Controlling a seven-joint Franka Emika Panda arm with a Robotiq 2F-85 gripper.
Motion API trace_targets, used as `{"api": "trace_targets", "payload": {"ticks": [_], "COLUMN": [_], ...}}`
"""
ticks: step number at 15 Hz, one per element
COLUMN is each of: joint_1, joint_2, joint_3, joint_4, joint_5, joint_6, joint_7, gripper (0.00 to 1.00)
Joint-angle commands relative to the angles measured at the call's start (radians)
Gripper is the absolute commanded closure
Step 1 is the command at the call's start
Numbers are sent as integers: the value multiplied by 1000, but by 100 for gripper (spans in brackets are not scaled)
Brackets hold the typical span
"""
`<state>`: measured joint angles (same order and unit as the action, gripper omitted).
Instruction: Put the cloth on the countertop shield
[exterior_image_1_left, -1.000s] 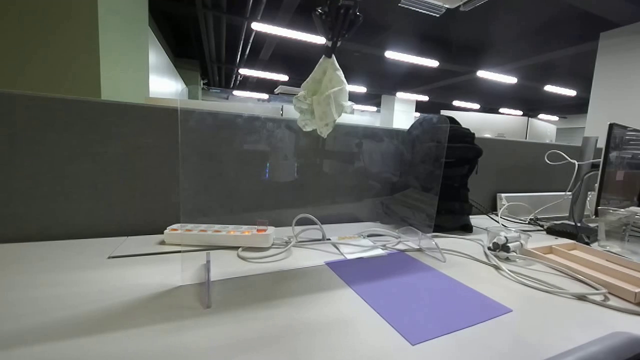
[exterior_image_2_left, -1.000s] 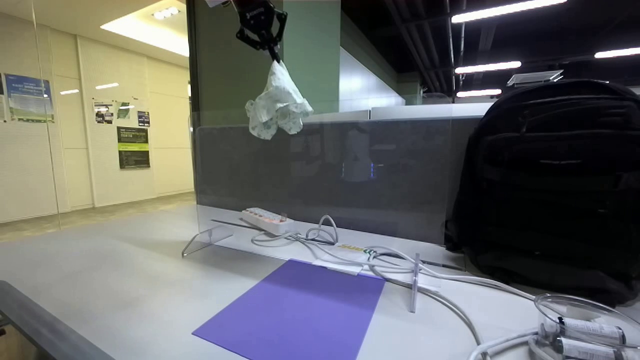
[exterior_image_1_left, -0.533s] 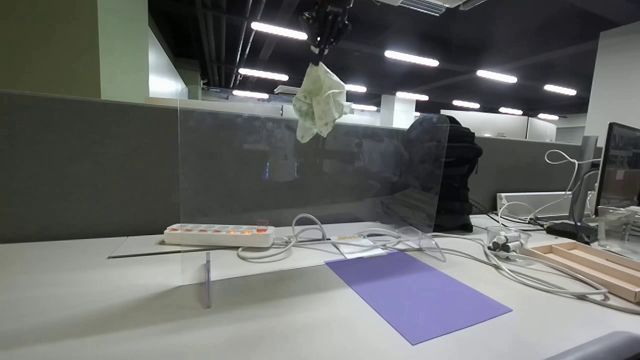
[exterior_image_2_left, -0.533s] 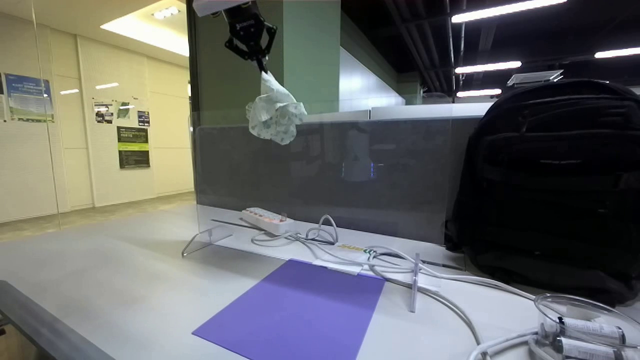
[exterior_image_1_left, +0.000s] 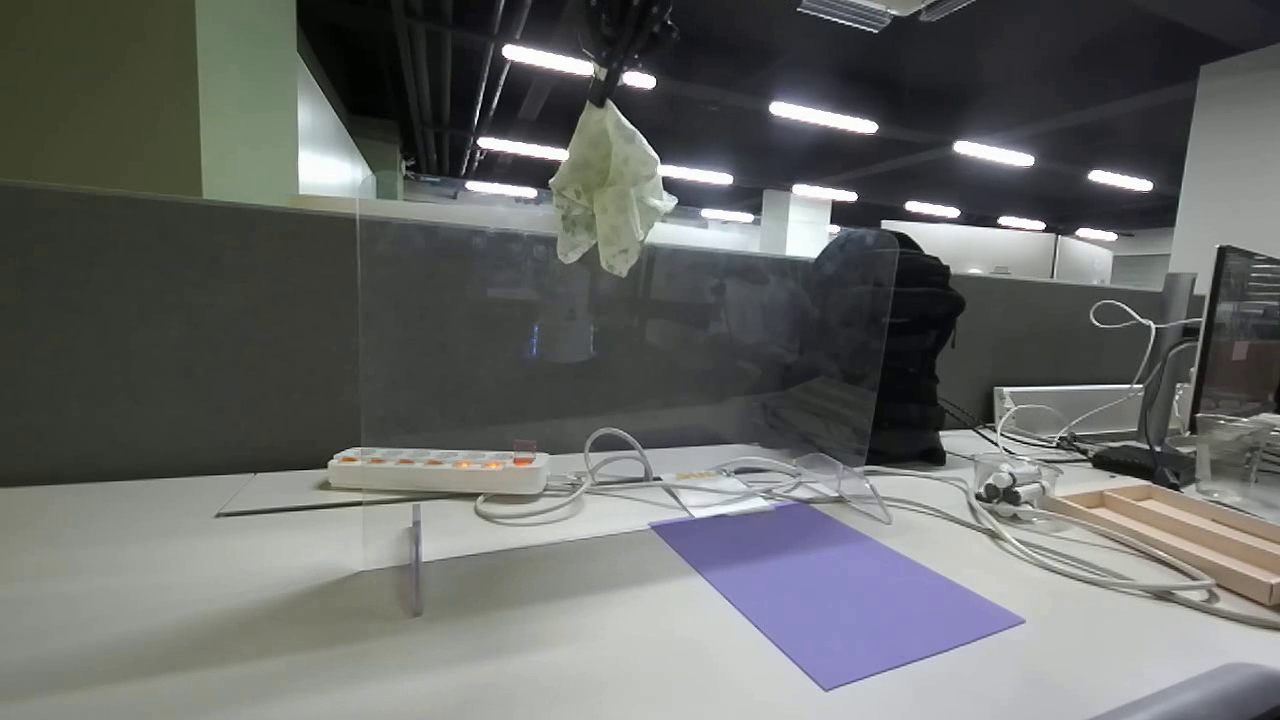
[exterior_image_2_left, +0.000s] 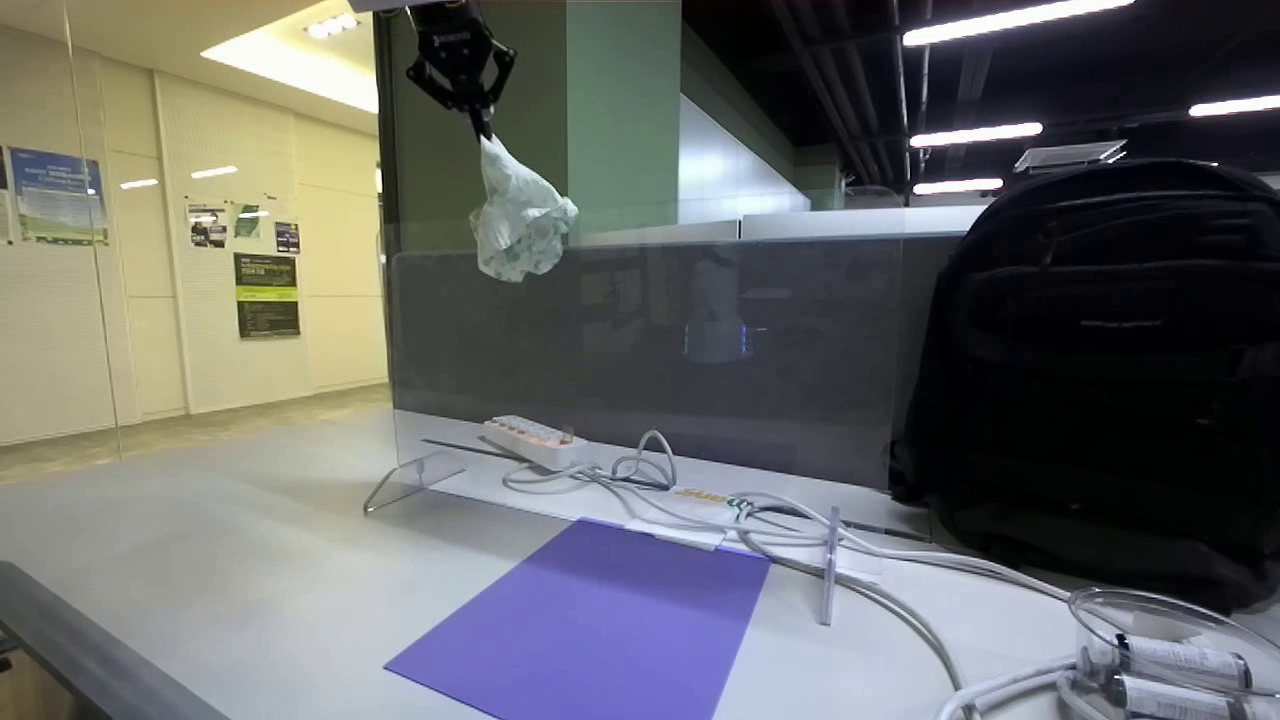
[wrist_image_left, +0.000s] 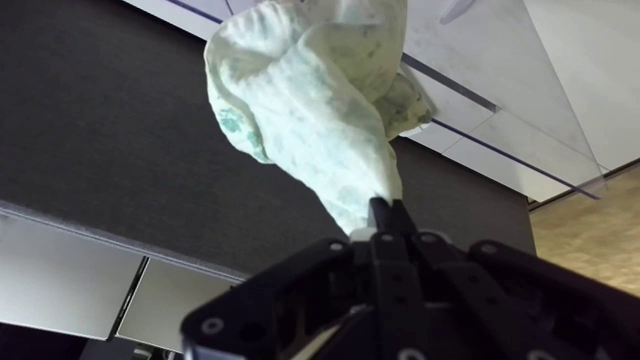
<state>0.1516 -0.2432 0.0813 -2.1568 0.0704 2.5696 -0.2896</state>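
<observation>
Bright strip lights (exterior_image_1_left: 823, 117) run across a dark ceiling (exterior_image_1_left: 960, 90) behind the fingers (wrist_image_left: 380, 212), and a dark grey partition (exterior_image_1_left: 170, 340) stands lower, along the table (exterior_image_1_left: 560, 660). The fingers are raised well above the table and drawn close together, nearly meeting, with a gathered end of the cloth (wrist_image_left: 325, 120) pinched at their tips. From there the cloth hangs beneath the fingers, bunched and folded, pale with greenish patches, its lower end loose. In both exterior views those lower folds overlap the upper part of the countertop shield (exterior_image_2_left: 650, 350), a clear panel standing upright on the table below the fingers; whether cloth and shield touch cannot be told. Farther down from the fingers, seen partly through the shield, lie a white power strip (exterior_image_1_left: 438, 475), orange-lit along its top, and pale cables (exterior_image_1_left: 606, 432). A purple sheet (exterior_image_1_left: 840, 595) is flat on the table, below the fingers and to their right in an exterior view. Farther to that side of the fingers stands a black backpack (exterior_image_1_left: 910, 350), partly behind the shield, and past it are small bottles (exterior_image_2_left: 1185, 660) and a light wooden tray (exterior_image_1_left: 1245, 581).
</observation>
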Motion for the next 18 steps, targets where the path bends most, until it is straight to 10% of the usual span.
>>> {"api": "trace_targets", "payload": {"ticks": [1,18], "joint_1": [42,37], "joint_2": [-47,-45], "joint_3": [-28,-83], "joint_4": [-11,-44], "joint_5": [90,118], "joint_6": [-50,-25], "joint_7": [-66,-78], "gripper": [100,100]}}
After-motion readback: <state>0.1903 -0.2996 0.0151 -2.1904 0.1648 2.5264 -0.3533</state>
